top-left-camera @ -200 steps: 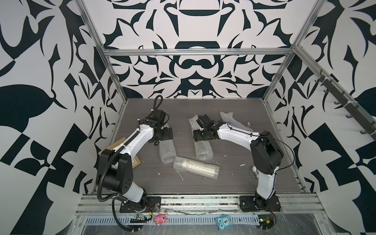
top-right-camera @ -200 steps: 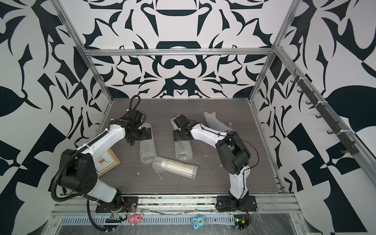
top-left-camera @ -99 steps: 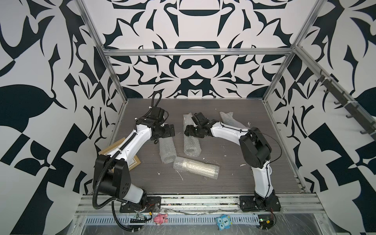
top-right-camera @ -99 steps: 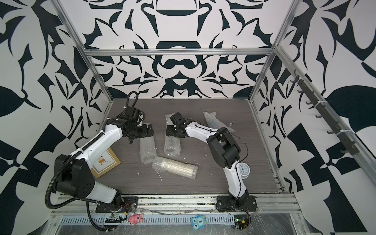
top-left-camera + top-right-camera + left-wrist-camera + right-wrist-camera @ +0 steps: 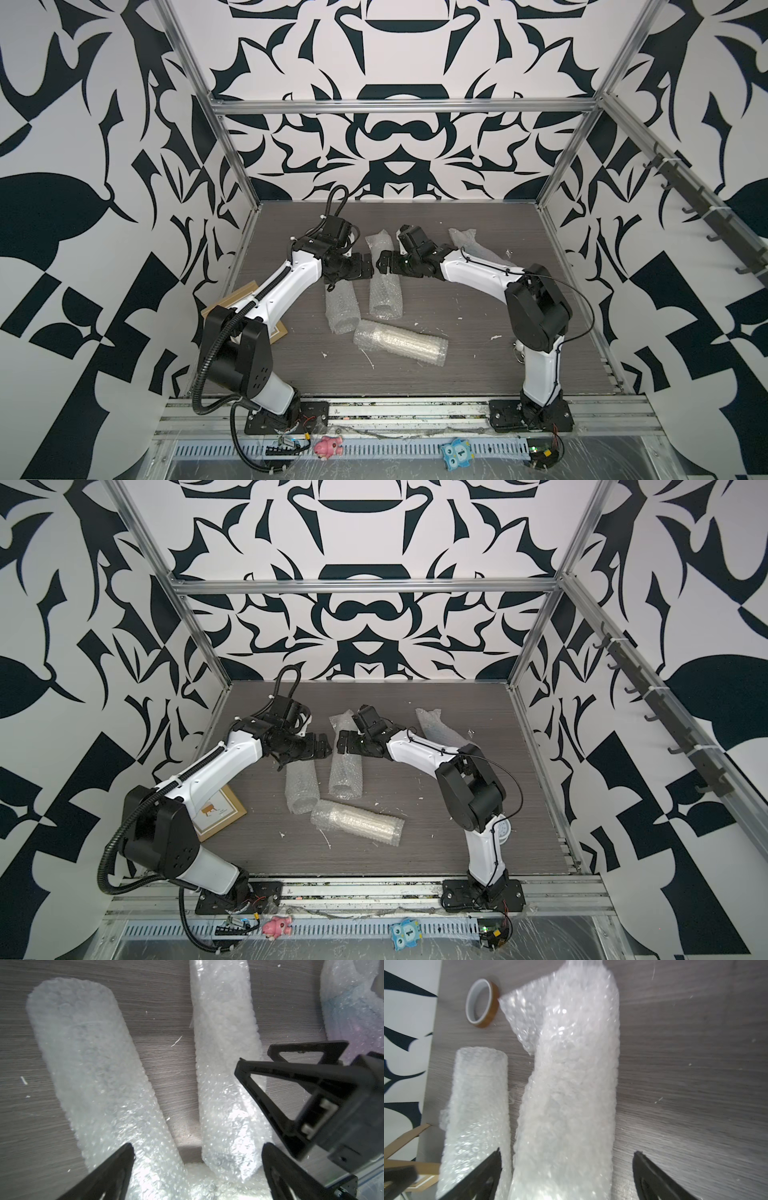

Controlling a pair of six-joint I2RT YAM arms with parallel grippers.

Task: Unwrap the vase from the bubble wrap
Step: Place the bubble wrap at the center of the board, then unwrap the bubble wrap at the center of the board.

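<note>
Bubble wrap roll (image 5: 384,286) lies mid-bench (image 5: 461,303), far end flared, beside a second roll (image 5: 341,307), both near ends close against a third roll (image 5: 401,343) lying crosswise. No vase shows through. The right tool (image 5: 380,265) straddles the middle roll with jaws spread. The left tool (image 5: 368,267), equally spread, hovers just beside it. Likely hazards: the tools clashing, a pinch seizing every layer instead of the loose flap, or a hidden vase sliding out and rolling.

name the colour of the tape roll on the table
The tape roll is amber-brown with a white core, clearest in the right wrist view.
</note>
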